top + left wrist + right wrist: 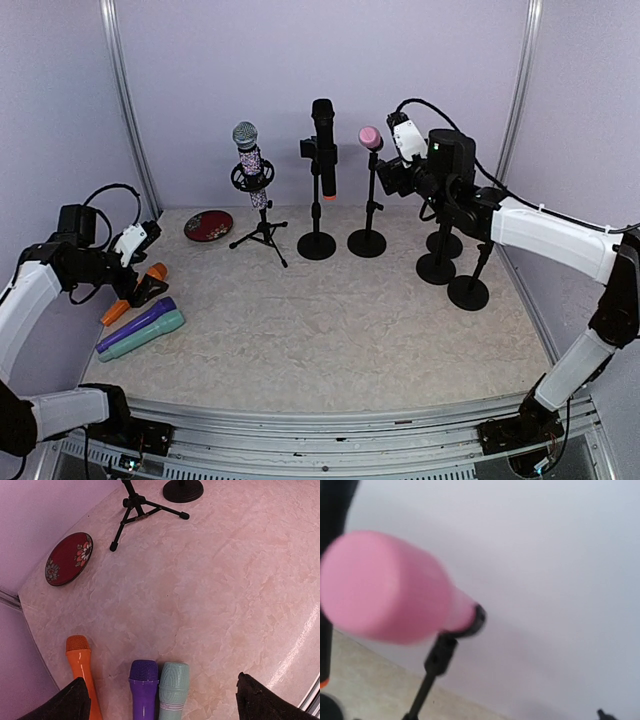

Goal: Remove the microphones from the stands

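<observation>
Near the far edge of the table [330, 330], right of centre: poised with the right gripper [390, 175] just beside the pink microphone [371, 138], seated atop its stand [372, 205]. Judged the approach step, nothing lifted yet. The right jaws stand wide open. Calls next for closing on the pink body, then lifting clear of the stand. Stretched high from the right edge, elbow bent. Held low at the left edge with the left gripper [140, 287], fingers [70, 702] spread wide, empty.

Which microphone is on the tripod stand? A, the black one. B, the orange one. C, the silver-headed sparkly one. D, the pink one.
C: the silver-headed sparkly microphone stands upright in the holder on top of the tripod stand.
</observation>
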### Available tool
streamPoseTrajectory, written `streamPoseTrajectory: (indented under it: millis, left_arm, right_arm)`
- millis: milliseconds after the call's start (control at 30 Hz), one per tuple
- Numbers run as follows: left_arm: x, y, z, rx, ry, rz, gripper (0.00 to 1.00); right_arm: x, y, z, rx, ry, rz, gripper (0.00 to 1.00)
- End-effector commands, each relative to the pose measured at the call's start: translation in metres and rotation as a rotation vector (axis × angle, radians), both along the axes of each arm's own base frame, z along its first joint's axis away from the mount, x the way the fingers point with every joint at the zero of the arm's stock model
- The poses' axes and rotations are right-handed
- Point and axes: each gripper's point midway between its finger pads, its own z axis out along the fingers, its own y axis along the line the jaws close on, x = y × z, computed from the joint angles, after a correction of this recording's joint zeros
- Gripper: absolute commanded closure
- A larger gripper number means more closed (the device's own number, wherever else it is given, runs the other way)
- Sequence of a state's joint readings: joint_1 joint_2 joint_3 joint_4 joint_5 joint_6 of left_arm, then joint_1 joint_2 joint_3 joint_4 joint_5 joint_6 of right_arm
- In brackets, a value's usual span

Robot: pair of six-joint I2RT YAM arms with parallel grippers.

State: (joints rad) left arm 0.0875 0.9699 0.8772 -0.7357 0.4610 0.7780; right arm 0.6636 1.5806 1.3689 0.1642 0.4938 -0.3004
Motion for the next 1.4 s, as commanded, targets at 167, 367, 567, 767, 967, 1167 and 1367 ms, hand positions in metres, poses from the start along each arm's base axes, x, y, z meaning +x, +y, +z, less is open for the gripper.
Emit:
streamPoseTrajectory:
  millis: [167,367,567,767,967,1167,1367]
  left_arm:
    - [-0.004,-0.009,0.032,-0.037,-0.055,-0.031,0.01]
    - [-0.008,-0.008,0.036,-0.024,-0.065,-0.033,0.01]
    - [-0.013,-0.008,0.044,-0.011,-0.085,-0.038,0.01]
    - [-0.018,-0.013,0.055,-0.023,-0.109,-0.06,0.01]
    - [-0.018,-0.017,0.064,-0.038,-0.118,-0.069,0.01]
    - [-0.019,-0.024,0.073,-0.038,-0.139,-0.094,0.01]
    - [-0.022,-0.04,0.077,-0.058,-0.131,-0.138,0.01]
  right_arm:
    - [0.03,0.033,0.032,-0.129,-0.161,-0.013,0.0]
    - [0.049,0.05,0.044,-0.166,-0.214,-0.057,0.05]
    - [0.056,0.059,0.043,-0.23,-0.234,-0.108,0.25]
    - [0.042,0.065,0.041,-0.283,-0.246,-0.132,0.54]
    - [0.024,0.066,0.059,-0.24,-0.262,-0.104,0.79]
    - [-0.005,0.068,0.088,-0.162,-0.277,-0.035,0.98]
    - [-0.05,0.077,0.103,-0.088,-0.269,0.034,1.0]
